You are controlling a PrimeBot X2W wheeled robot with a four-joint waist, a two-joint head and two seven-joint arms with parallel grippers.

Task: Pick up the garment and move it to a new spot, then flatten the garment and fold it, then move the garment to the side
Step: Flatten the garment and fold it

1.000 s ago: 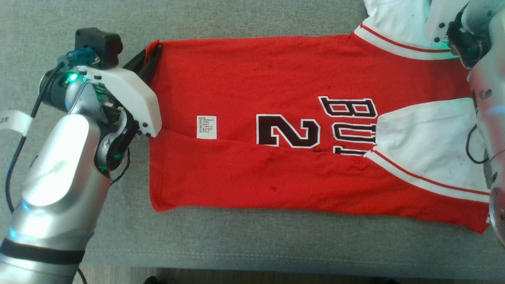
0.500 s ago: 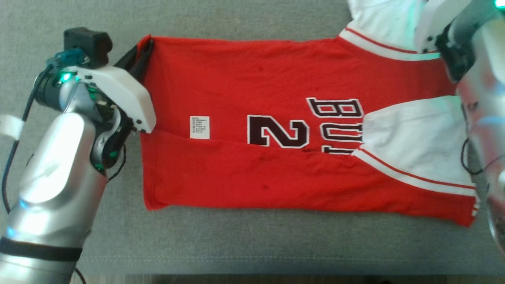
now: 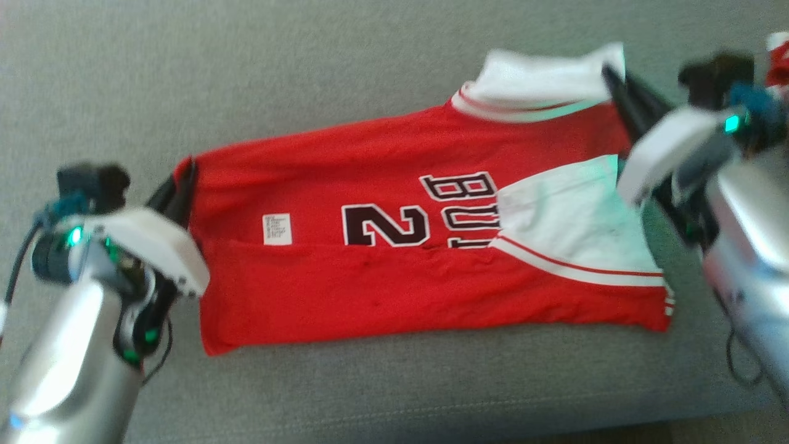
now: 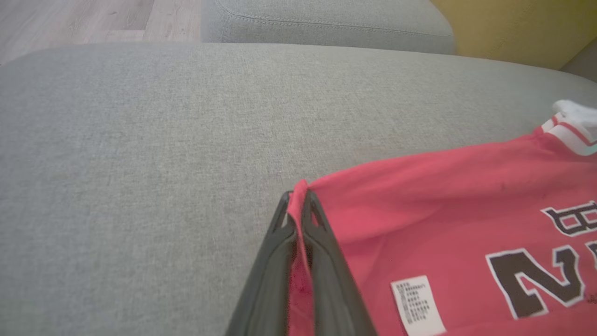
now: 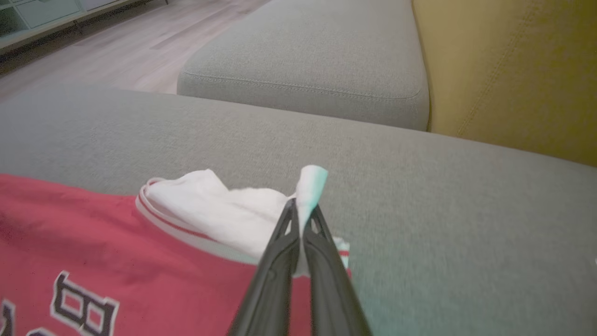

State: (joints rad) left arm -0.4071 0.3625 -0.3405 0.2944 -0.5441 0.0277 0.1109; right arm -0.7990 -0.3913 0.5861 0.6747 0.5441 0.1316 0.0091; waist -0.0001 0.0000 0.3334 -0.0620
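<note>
1. Left gripper (image 3: 187, 168). At the left of the head view, clamped on the hem corner of the garment (image 3: 382, 290). The head view gives its white housing and silver forearm. The left wrist view adds the grip itself: two dark fingers (image 4: 273, 270) pressed together with a ridge of red cloth squeezed between them.

2. Right gripper (image 3: 609, 73). At the right of the head view, pinched tight on the white far sleeve (image 3: 542, 77). That spot is blurred there. The right wrist view shows it plainly, with a tuft of white cloth standing up past the fingertips.

3. Garment. A sports jersey with a red body and white sleeves, each edged with a white band and a thin red stripe. It lies across the middle of the cushion between the two grippers, hem to the left and shoulders to the right. The near long edge is folded up over the front. The fold runs lengthwise and covers the lettering just below the black, white-outlined numeral "2" (image 3: 387, 225) and the letters "BU" beside it. A white care label (image 3: 277, 229) sits left of the numeral, just above the fold. The near sleeve (image 3: 567, 228) lies flat over the chest.

4. Surface. A grey woven sofa cushion (image 3: 370, 80), with the garment lying on it.

5. Room, from the wrist views. A second cushion (image 5: 317, 60), also grey, lies beyond, with a mustard-yellow upholstered panel (image 5: 513, 70) beside it. There is a pale wood-plank floor (image 5: 116, 46) and a pale cabinet (image 5: 28, 14) at the far corner.
</note>
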